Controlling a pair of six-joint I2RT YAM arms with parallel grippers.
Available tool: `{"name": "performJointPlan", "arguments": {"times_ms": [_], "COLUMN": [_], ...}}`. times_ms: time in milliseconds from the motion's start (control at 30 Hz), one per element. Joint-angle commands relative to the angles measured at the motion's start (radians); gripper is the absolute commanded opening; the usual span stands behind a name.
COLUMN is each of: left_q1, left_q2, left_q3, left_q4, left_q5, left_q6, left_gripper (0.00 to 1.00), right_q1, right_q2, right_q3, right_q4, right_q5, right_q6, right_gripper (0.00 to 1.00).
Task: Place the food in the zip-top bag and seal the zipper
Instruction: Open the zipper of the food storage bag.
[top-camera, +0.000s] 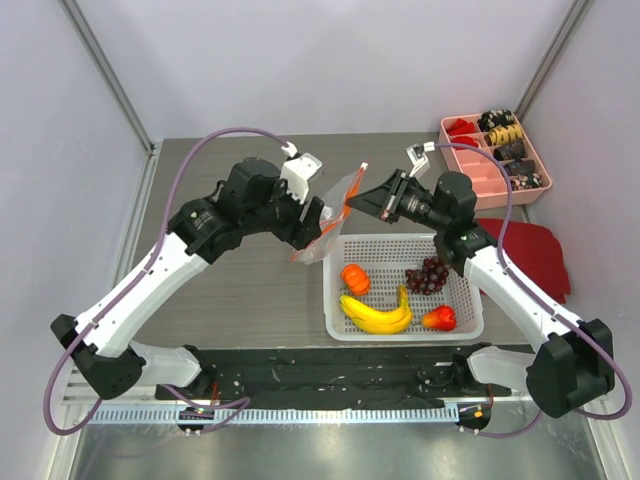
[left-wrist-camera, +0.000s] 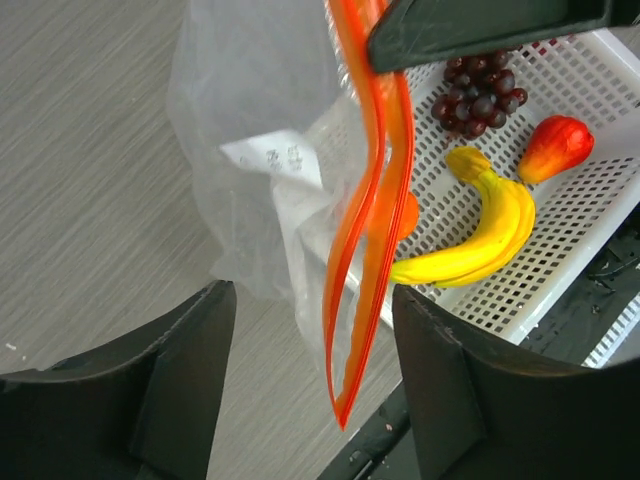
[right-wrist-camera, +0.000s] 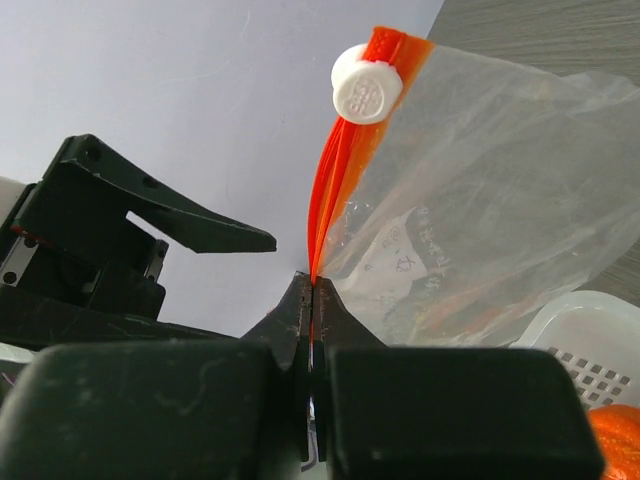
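On the zipper (right-wrist-camera: 330, 190), the right hand (right-wrist-camera: 312, 300), tightly closed.

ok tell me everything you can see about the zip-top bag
The zip-top bag is small, clear, crinkly plastic with a white printed label and an orange-red zipper strip carrying a round white slider at one end. It looks empty, its strip halves slightly parted. The right claw is shut on the strip, holding it up beside the white basket; the open left claw straddles the strip without touching.
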Motion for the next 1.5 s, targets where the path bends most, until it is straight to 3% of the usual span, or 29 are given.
{"name": "performJointPlan", "arguments": {"times_ms": [0, 600, 667, 833, 900, 967, 1067, 1233, 1333, 1367, 1467], "left_q1": [-0.011, -0.053, -0.054, -0.057, -0.057, -0.042, 0.062, 0.223, 0.279, 0.288, 0.363], "left_q2": [0.02, 0.084, 0.087, 0.087, 0.096, 0.107, 0.096, 0.029, -0.016, -0.016, -0.023], "left_q3": [0.047, 0.023, 0.018, -0.008, -0.005, 0.012, 0.064, 0.058, 0.041, 0.046, 0.017], "left_q4": [0.077, 0.104, 0.106, 0.135, 0.124, 0.086, -0.029, -0.155, -0.219, -0.265, -0.308], "left_q5": [0.031, -0.158, -0.161, -0.193, -0.257, -0.291, -0.219, -0.052, 0.026, 0.014, 0.138], "left_q6": [0.048, 0.122, 0.119, 0.112, 0.116, 0.112, 0.059, 0.051, 0.068, 0.054, 0.047], "left_gripper": [0.63, 0.36, 0.36, 0.54, 0.54, 0.44, 0.38, 0.37, 0.16, 0.0, 0.0], "right_q1": [0.013, 0.078, 0.08, 0.101, 0.109, 0.115, 0.114, 0.114, 0.114, 0.114, 0.114], "right_q2": [-0.017, 0.025, 0.031, 0.057, 0.067, 0.074, 0.077, 0.116, 0.156, 0.167, 0.189], "right_q3": [0.024, 0.056, 0.066, 0.09, 0.104, 0.122, 0.144, 0.167, 0.184, 0.188, 0.213], "right_q4": [0.018, 0.039, 0.043, 0.059, 0.061, 0.006, -0.12, -0.281, -0.354, -0.37, -0.408], "right_q5": [0.003, 0.006, 0.01, 0.01, 0.01, 0.016, 0.033, 0.065, 0.084, 0.084, 0.087], "right_q6": [-0.039, -0.047, -0.039, -0.025, -0.035, -0.053, -0.162, -0.349, -0.459, -0.488, -0.588], "right_gripper": [0.01, 0.01, 0.01, 0.01, 0.01, 0.01, 0.01, 0.01, 0.01, 0.01, 0.01]}}
